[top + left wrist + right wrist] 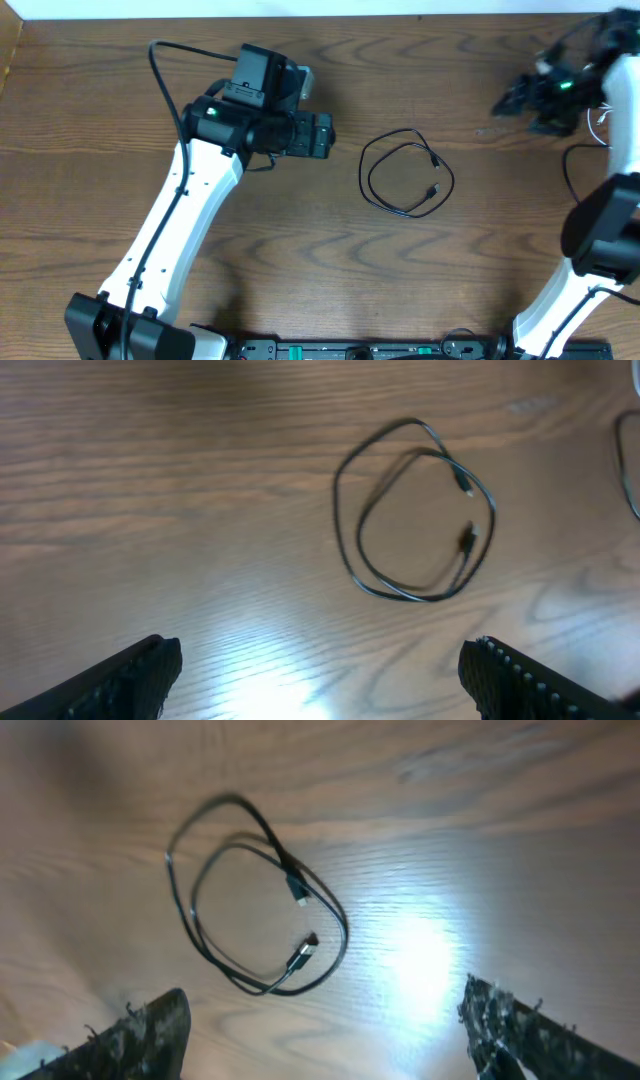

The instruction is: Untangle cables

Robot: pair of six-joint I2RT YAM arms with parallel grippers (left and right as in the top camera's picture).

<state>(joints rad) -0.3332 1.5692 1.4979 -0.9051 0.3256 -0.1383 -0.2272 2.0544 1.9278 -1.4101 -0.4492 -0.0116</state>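
Note:
The black cable lies alone in a loose double loop on the wooden table, both plugs inside the loop. It also shows in the left wrist view and the right wrist view. My left gripper is open and empty, left of the loop, apart from it. My right gripper is open and empty, up and to the right of the loop. A thin white strand, perhaps the white cable, shows at the far right by the right arm, mostly hidden.
A thicker black arm cable curves beside the right arm. The left arm crosses the left half of the table. The table's far edge runs along the top.

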